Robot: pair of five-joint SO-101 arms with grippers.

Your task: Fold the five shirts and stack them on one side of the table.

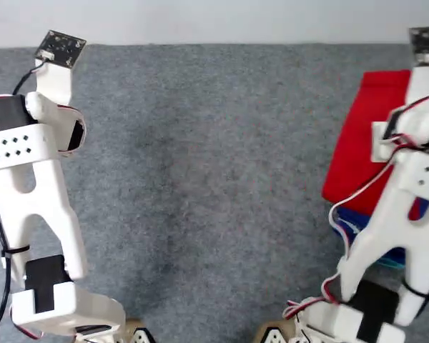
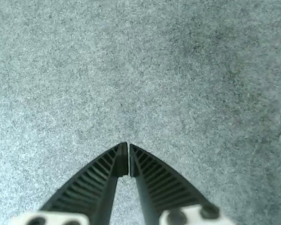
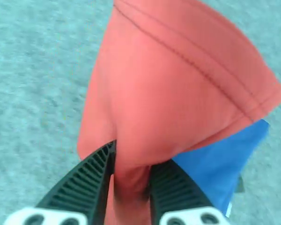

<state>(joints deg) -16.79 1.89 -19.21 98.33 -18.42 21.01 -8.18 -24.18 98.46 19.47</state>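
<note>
Grey table (image 1: 200, 179), red shirt (image 3: 178, 93) clamped in right hand (image 3: 133, 159), left hand (image 2: 128, 147) closed, well apart from it.

- left arm (image 1: 28, 171) stands at 9 o'clock in the high view; left gripper (image 2: 128, 159) has its jaws pressed together.
- right arm (image 1: 415, 179) stands at 3 o'clock; right gripper (image 3: 136, 157) pinches the red shirt (image 3: 178, 93).
</note>
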